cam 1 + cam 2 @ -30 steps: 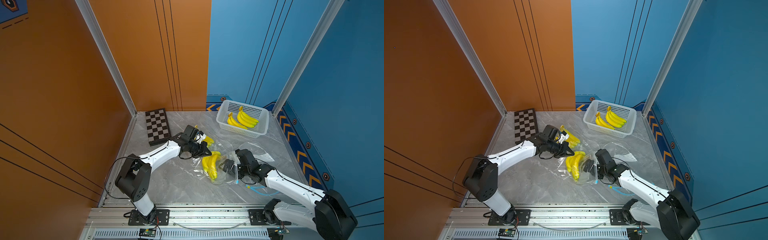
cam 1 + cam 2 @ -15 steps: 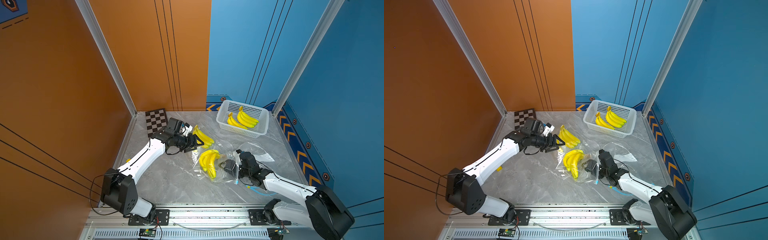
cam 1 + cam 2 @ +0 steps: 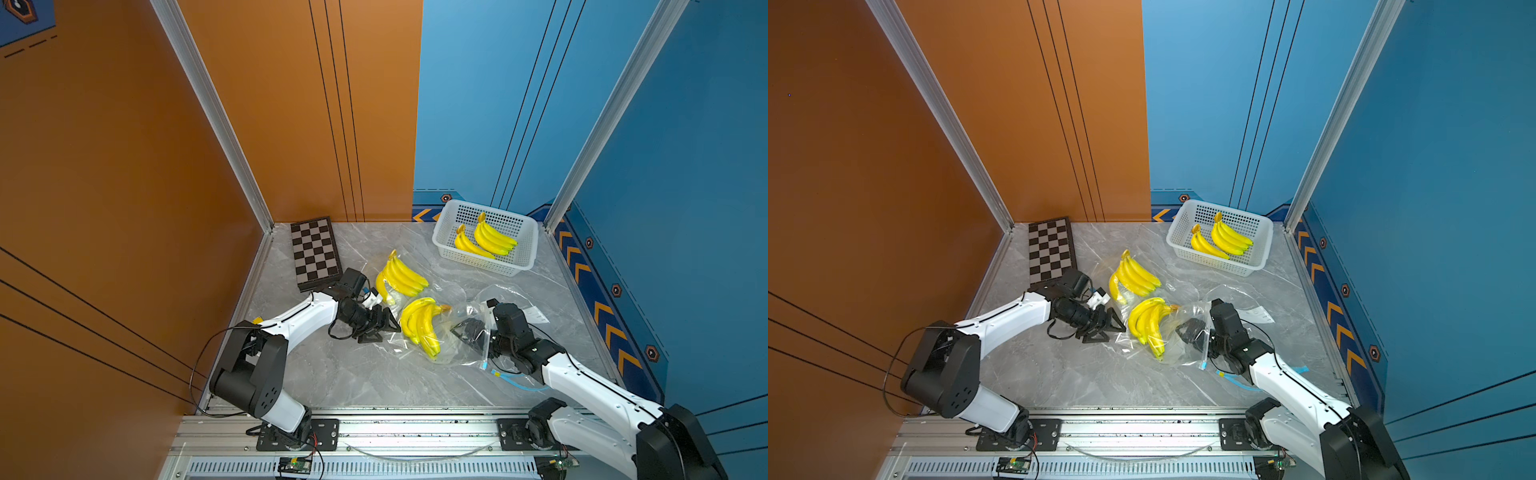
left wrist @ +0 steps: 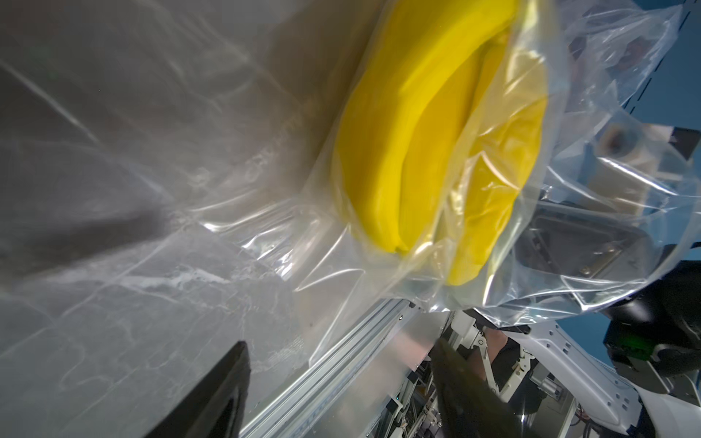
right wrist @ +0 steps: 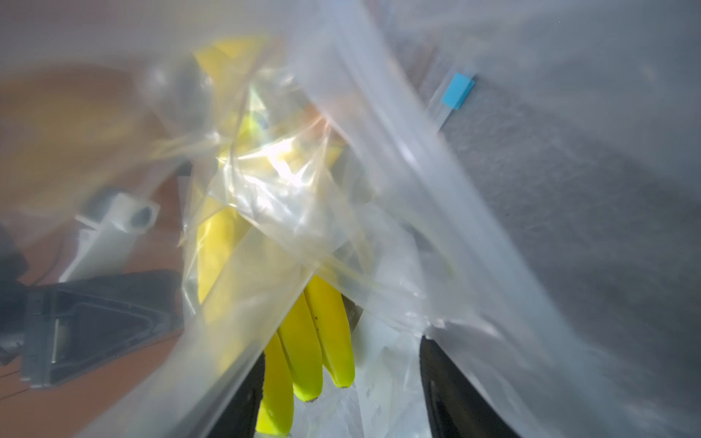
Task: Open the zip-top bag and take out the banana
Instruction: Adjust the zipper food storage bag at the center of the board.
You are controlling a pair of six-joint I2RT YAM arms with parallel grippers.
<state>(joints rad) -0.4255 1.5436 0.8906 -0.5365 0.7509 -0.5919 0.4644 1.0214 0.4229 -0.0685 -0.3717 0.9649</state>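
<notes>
The banana bunch (image 3: pixel 422 326) lies in the zip-top bag (image 3: pixel 455 357) on the bench (image 3: pixel 353 374); left hand (image 3: pixel 384 326) gapes empty beside it, right hand (image 3: pixel 467 332) spread in its mouth. Risk: slack film snagging, dragging the bag along.

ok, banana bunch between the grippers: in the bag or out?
In: the clear bag wraps the banana bunch in the left wrist view.

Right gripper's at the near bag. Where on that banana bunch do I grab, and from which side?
Grip the brown stem of the banana bunch: it is the narrow end where the fruits join, and it points toward the right gripper. Come in from that side; the other end fans out wide.
</notes>
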